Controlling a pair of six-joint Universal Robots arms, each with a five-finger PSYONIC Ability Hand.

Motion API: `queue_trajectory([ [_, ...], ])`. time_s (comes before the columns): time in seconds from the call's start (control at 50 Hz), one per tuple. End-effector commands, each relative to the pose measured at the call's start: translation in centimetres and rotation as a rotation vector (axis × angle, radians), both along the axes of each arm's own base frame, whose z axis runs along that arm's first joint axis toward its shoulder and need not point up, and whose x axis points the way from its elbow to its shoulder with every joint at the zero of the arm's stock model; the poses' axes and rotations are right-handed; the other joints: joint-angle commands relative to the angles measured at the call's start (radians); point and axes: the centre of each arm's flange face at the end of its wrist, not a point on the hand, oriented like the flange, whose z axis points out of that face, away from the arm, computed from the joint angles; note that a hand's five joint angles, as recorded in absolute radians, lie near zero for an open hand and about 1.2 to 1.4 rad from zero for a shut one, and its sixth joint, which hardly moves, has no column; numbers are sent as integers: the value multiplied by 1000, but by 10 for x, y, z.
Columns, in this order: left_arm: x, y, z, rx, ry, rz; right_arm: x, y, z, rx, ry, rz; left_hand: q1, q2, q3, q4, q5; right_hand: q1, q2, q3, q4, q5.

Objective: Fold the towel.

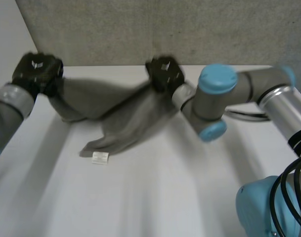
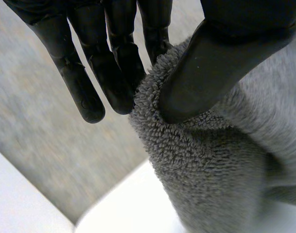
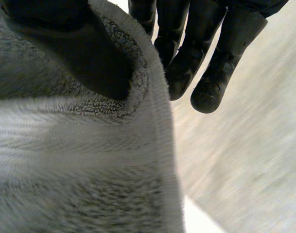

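towel point(image 1: 115, 113): grey, unfolded, hung over far bench point(image 1: 155, 197) between left hand point(image 1: 37, 71) and right hand point(image 1: 164, 73); fingers point(image 2: 113, 73) and thumb of each clamped on its top edge; lower end trails on bench. apparently no fold made yet.

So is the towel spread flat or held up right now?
Held up, not spread: the towel sags between the left hand and right hand, each pinching an edge.
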Motion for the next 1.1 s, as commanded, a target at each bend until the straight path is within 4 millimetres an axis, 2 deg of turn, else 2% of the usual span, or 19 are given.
queue_trajectory([
  [0.02,-28,-64,79,-296,141,25,-37,-31,124,-366,-260,-168,83,89,81,79,79,80,83,54,56,64],
  [0.04,-28,-64,80,-297,142,25,-42,-28,151,-450,-323,-196,83,90,81,79,79,80,83,54,56,64],
  [0.06,-29,-71,106,-383,204,53,-47,-24,173,-520,-370,-219,83,90,81,79,79,80,83,54,56,64],
  [0.08,-27,-74,133,-468,266,80,-47,-24,174,-520,-371,-219,83,90,81,79,79,80,83,54,56,64],
  [0.1,-27,-74,133,-469,267,81,-49,-19,187,-561,-379,-230,83,90,81,79,79,80,83,54,56,64],
  [0.14,-23,-73,162,-553,363,110,-53,-19,191,-572,-349,-240,80,87,78,76,76,80,83,54,56,64],
  [0.2,-24,-71,163,-543,383,105,-54,-16,186,-550,-251,-223,80,87,78,76,76,80,83,54,56,64],
  [0.28,-37,-61,111,-346,350,58,-49,-14,152,-432,-94,-149,72,78,69,67,67,80,83,54,56,64],
  [0.32,-38,-54,89,-272,320,36,-47,-4,102,-251,99,-37,63,69,60,58,59,80,83,54,56,64],
  [0.36,-40,-45,64,-190,286,9,-49,3,76,-157,194,6,54,60,52,49,50,80,83,54,56,64],
  [0.4,-41,-24,14,-44,210,-52,-56,8,52,-65,286,33,39,46,37,35,35,80,83,54,56,64],
  [0.44,-41,-24,14,-44,210,-52,-77,23,12,121,438,67,39,46,37,35,35,80,83,54,56,64],
  [0.48,-37,12,-36,99,101,-105,-87,31,-3,198,491,73,25,31,22,20,21,80,83,54,56,64],
  [0.6,-22,72,-100,298,-58,-126,-126,50,-23,297,529,66,-28,-22,-31,-33,-32,80,83,54,56,64],
  [0.68,-19,92,-114,342,-112,-134,-140,57,-20,296,513,58,-34,-28,-36,-39,-38,80,83,54,56,64],
  [0.82,-17,106,-102,324,-115,-133,-159,68,-17,306,503,35,-96,-89,-98,-100,-100,80,83,54,56,64],
  [0.88,-19,113,-95,317,-103,-141,-166,71,-16,315,502,21,-237,-230,-239,-241,-241,80,83,54,56,64],
  [1.0,-38,153,-82,415,-14,-232,-192,68,-16,343,499,-47,-941,-934,-943,-945,-945,80,83,54,56,64],
  [1.1,-43,159,-68,414,51,-252,-205,74,-24,338,564,-67,-965,-958,-967,-969,-969,80,83,54,56,64],
])
